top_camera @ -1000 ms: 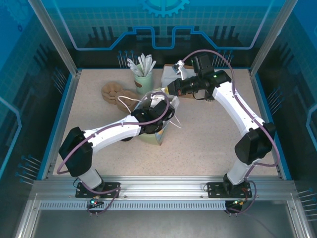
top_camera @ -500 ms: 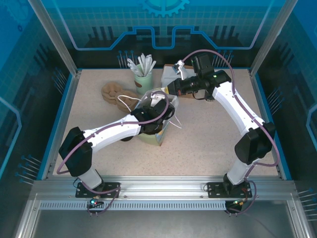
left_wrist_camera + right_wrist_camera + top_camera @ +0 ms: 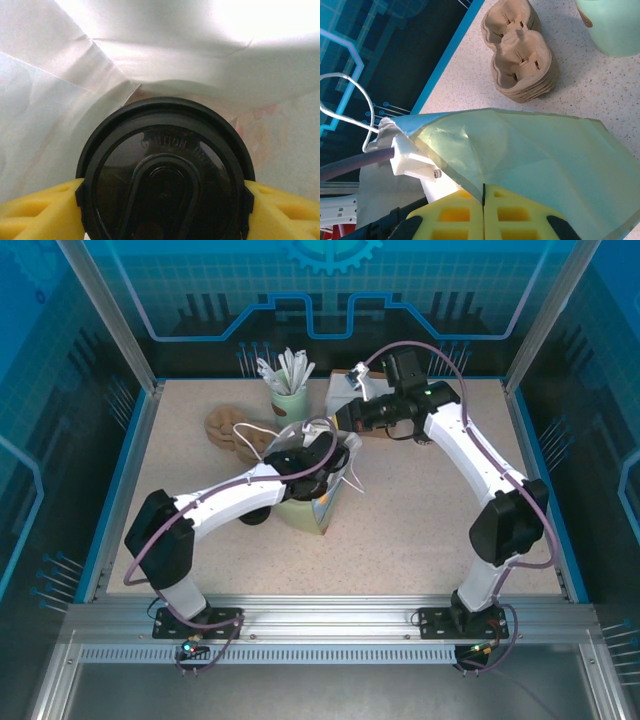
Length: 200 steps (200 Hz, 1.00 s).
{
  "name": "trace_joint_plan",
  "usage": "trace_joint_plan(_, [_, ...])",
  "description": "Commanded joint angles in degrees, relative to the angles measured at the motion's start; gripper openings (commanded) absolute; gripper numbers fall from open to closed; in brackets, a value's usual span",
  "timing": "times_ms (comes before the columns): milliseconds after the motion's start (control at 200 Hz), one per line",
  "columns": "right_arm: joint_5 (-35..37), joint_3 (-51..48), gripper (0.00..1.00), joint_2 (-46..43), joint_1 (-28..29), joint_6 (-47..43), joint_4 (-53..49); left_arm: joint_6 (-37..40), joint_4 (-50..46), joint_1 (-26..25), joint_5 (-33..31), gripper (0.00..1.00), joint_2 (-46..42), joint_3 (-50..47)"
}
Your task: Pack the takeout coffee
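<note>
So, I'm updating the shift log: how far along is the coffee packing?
Done: the right gripper pinches the paper bag at its rim. In hand: the left gripper grips the takeout coffee inside the bag. Left: release it and withdraw.

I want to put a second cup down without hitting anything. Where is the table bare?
Bare: the wide patch between the bag and the right arm, and the near strip in front of the bag. Crowded: the far middle, around carriers, stirrer cup and bag.
</note>
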Motion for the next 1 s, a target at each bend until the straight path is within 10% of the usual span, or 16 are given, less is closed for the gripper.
trace_joint_plan(0, [-1.8,3.1,0.14,1.3,-0.8,1.0,-0.4,-1.6,-2.5,1.8,3.1,0.71,2.1,2.0])
trace_joint_plan(275, [-0.4,9.2,0.39,2.0,-3.5,2.6,-2.6,-3.5,-7.8,4.4,8.6,0.71,5.7,6.6])
trace_joint_plan(996, [4.5,-8.0,0.42,-13.7,-9.0,10.9,0.1,-4.2,-19.1,8.7,18.6,0.65,16.2,19.5])
